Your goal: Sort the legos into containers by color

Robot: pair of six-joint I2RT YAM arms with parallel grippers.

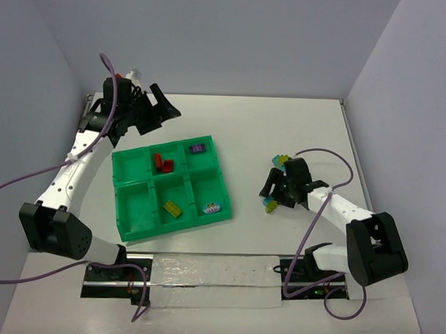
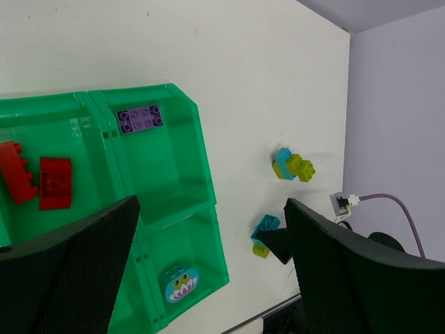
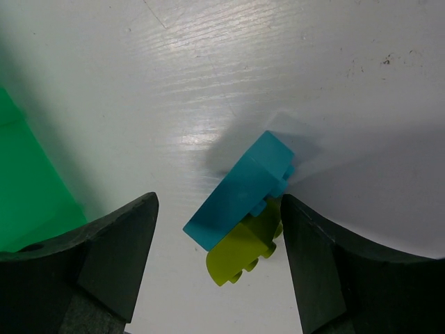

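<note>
The green tray (image 1: 133, 230) holds two red bricks (image 1: 163, 163), a purple brick (image 1: 198, 148), a yellow-green brick (image 1: 172, 208) and a light blue rounded piece with a frog picture (image 1: 212, 208), each colour in its own compartment. My right gripper (image 1: 273, 192) is open and low over a light blue brick (image 3: 243, 184) joined to a yellow-green brick (image 3: 243, 250) on the table; its fingers straddle the pair (image 3: 217, 209). A second blue and yellow-green pair (image 1: 282, 162) lies just beyond. My left gripper (image 1: 157, 110) is open and empty, raised behind the tray (image 2: 212, 209).
The tray's two left compartments (image 1: 137, 208) show no bricks. The left wrist view shows the purple brick (image 2: 140, 118), the red bricks (image 2: 54, 182), the frog piece (image 2: 181, 284) and both loose pairs (image 2: 293, 165). Walls enclose the table; purple cables hang off both arms.
</note>
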